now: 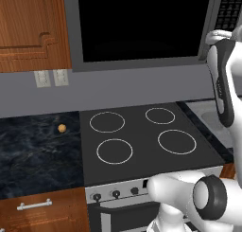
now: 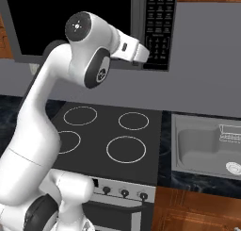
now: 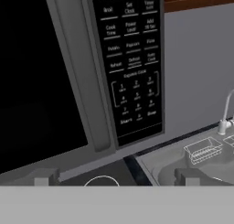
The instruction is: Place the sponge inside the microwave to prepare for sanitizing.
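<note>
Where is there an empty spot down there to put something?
The dark counter left of the stove is bare except for one small tan ball near the wall. The stove top itself holds nothing on its four rings. The sink to the right is more crowded: a wire rack sits inside it.

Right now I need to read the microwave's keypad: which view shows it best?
The hand view: the keypad is close, its button rows distinct. The right base view shows it smaller, partly behind the arm. The left base view catches just a corner.
</note>
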Motion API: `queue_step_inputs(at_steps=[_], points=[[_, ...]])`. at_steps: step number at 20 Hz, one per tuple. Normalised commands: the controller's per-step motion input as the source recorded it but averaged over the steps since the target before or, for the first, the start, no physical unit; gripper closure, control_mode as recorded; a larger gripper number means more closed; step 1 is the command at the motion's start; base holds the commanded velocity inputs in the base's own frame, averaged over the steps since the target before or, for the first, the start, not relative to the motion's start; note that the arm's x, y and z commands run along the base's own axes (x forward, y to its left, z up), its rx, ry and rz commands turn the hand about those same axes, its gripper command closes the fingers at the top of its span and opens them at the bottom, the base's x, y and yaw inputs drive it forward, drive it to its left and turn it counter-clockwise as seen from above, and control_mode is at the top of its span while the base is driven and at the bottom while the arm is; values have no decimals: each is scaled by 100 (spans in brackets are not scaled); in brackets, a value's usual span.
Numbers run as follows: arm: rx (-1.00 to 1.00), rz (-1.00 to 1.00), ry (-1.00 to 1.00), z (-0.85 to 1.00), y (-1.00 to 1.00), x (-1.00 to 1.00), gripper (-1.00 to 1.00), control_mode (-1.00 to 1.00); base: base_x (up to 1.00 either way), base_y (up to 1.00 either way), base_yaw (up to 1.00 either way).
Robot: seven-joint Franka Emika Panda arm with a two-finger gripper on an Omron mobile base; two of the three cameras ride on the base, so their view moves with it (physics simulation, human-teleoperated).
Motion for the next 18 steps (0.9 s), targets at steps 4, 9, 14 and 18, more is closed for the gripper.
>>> queue_step_inputs(at_steps=[4, 9, 14, 18], points=[[0, 2, 5, 11, 0, 37, -100, -100, 0, 0, 0], [0, 1, 2, 0, 0, 18, -100, -100, 0, 0, 0], [0, 0, 1, 0, 1, 7, -100, -100, 0, 0, 0], [0, 5, 0, 0, 0, 20, -100, -100, 0, 0, 0]])
